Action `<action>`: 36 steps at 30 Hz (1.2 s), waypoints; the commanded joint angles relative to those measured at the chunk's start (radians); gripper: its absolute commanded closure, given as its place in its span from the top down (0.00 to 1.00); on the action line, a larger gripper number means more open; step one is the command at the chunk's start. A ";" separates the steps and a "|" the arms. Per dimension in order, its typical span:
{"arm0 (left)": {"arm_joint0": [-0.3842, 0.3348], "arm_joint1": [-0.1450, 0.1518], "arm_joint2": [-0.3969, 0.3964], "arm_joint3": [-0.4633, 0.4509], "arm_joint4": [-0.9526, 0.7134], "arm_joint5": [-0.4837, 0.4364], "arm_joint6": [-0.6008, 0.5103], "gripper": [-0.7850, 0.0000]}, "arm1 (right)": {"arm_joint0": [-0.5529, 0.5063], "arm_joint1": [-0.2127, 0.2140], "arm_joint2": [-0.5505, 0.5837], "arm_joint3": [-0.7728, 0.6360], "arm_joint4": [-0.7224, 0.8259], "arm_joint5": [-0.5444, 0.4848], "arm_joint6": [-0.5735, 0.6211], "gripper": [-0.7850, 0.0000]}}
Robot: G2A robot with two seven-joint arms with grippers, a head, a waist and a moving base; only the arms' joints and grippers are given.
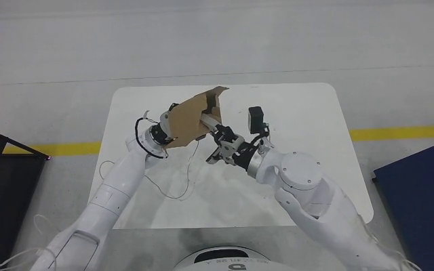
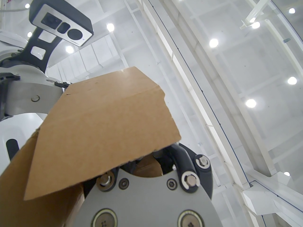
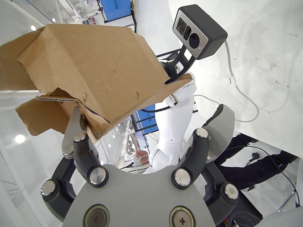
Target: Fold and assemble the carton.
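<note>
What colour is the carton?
Plain brown corrugated cardboard carton, unprinted where visible; shows best in right wrist view.

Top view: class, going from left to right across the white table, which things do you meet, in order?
left gripper → carton → right gripper → black wrist camera

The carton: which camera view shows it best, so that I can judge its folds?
The right wrist view. There the carton shows several panels, creases and ragged flap edges. The top view shows it small, between both arms, over the table. The left wrist view shows mostly one plain flap up close.
</note>
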 commanded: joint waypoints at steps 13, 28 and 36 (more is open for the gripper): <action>-0.007 0.000 0.002 0.005 0.002 0.001 0.001 0.00 | 0.031 -0.016 -0.039 0.008 -0.060 0.087 -0.047 1.00; 0.003 0.007 0.017 -0.022 -0.087 0.014 0.014 0.00 | -0.088 -0.017 0.162 -0.073 0.053 -0.077 -0.079 1.00; 0.013 0.019 0.027 -0.049 -0.117 0.039 0.038 0.00 | -0.133 -0.010 0.222 -0.019 0.089 -0.059 0.008 1.00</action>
